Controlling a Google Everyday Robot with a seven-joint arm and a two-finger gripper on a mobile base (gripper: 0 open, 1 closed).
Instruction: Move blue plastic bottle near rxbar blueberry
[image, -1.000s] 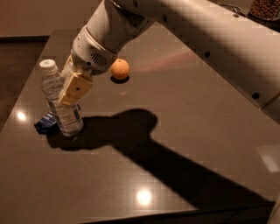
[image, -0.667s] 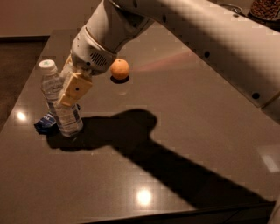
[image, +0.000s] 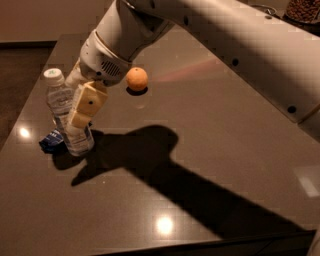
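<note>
The blue plastic bottle (image: 64, 107), clear with a white cap, stands tilted at the table's left side, its base on the surface. My gripper (image: 71, 121) reaches down from the upper right and is open at the bottle. One beige finger (image: 86, 106) lies across the bottle's front and the other is behind it. The rxbar blueberry (image: 50, 140), a dark blue wrapper, lies flat right beside the bottle's base on its left, partly hidden by the bottle.
A round orange fruit (image: 136, 79) sits farther back on the dark glossy table (image: 210, 140). The table's left edge runs close to the bar. My arm's large shadow falls across the middle.
</note>
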